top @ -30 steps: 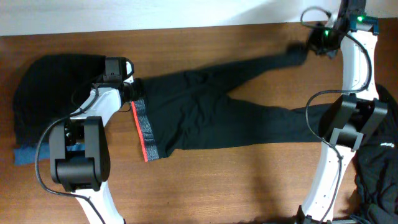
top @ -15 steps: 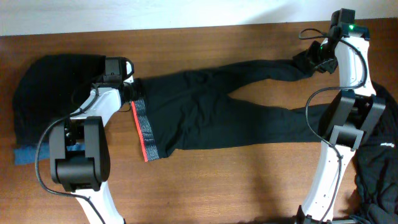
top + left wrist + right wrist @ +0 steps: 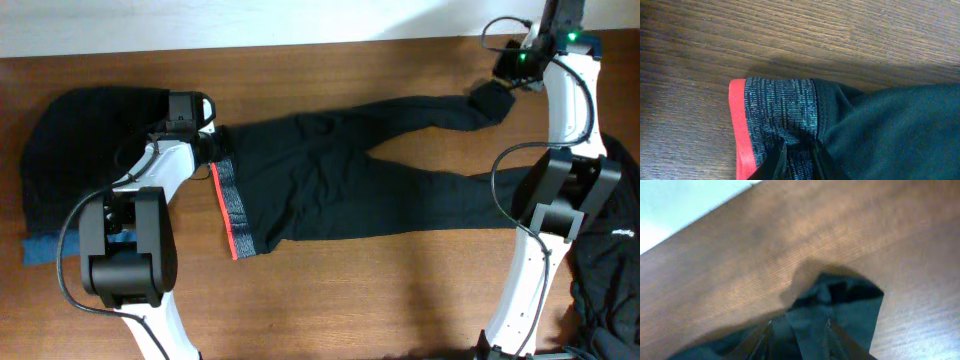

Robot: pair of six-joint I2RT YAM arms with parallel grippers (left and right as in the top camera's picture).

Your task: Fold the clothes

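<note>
Long black leggings [image 3: 340, 180] lie spread across the wooden table, legs pointing right. Their grey-speckled waistband [image 3: 231, 205] with its coral-red edge is at the left. My left gripper [image 3: 207, 145] is shut on the waistband's far corner, seen up close in the left wrist view [image 3: 797, 150]. My right gripper [image 3: 500, 88] is partly open above the cuff of the far leg [image 3: 840, 305] at the table's back right, with the cuff lying on the wood. The near leg's cuff is hidden behind my right arm.
A heap of plain black cloth [image 3: 75, 140] lies at the left, over something blue [image 3: 40, 250]. Another black garment with small white lettering [image 3: 610, 270] lies at the right front. The table's back edge meets a pale wall [image 3: 300, 20].
My right gripper has pulled the far leg's cuff about near the back right corner, and the leg now lies more bent. The left gripper and waistband have not moved.
</note>
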